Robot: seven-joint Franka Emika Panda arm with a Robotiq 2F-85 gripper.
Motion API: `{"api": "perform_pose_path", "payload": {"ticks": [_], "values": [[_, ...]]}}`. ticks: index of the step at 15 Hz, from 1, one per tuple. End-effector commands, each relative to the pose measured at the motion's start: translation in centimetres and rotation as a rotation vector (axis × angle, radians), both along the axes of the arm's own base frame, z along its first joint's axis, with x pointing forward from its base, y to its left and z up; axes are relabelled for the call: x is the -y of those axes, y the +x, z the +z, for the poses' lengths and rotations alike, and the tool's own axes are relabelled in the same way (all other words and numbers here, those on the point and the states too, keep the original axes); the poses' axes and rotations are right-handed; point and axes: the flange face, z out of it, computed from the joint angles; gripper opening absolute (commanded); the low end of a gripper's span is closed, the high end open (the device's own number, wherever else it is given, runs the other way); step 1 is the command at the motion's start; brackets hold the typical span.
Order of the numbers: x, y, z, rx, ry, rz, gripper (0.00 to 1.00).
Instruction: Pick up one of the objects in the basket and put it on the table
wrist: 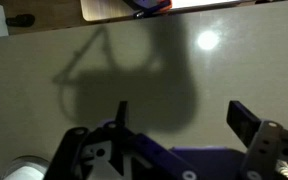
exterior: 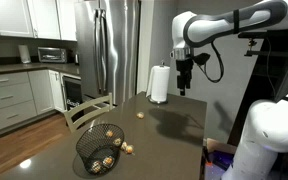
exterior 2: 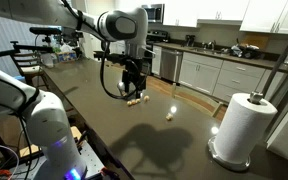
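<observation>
The hand (exterior: pixel 184 88) is hanging wide open and empty above the surface (exterior: pixel 174 125), and should probably be entering the tipped basket (exterior: pixel 92 140) low, pinching one lump (exterior: pixel 127 148).

Exterior cameras at opposite ends of the table (exterior: pixel 174 125), wrist camera above.
In an exterior view the paper-towel roll (exterior: pixel 160 84) is far, 12 o'clock; in an exterior view the paper-towel roll (exterior 2: pixel 242 128) is near, 4 o'clock (wrist view: bottom left corner, close).

The gripper (wrist: pixel 181 112) holds nothing, its jaws wide apart above the glossy table (wrist: pixel 24 75), where its shadow (wrist: pixel 134 85) falls
</observation>
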Motion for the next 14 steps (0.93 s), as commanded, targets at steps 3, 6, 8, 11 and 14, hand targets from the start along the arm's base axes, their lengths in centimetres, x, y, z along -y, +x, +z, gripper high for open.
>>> {"api": "perform_pose_path", "payload": {"ticks": [3,6,8,11,14], "values": [[0.0,0.0,0.0,-0.001,0.0,0.0,1.0],[0.0,0.0,0.0,-0.001,0.0,0.0,1.0],[0.0,0.0,0.0,-0.001,0.0,0.0,1.0],[-0.1,2.3,-0.5,0.009,0.014,0.022,1.0],[-1.3,4.9,-0.9,0.029,0.009,0.075,1.0]]}}
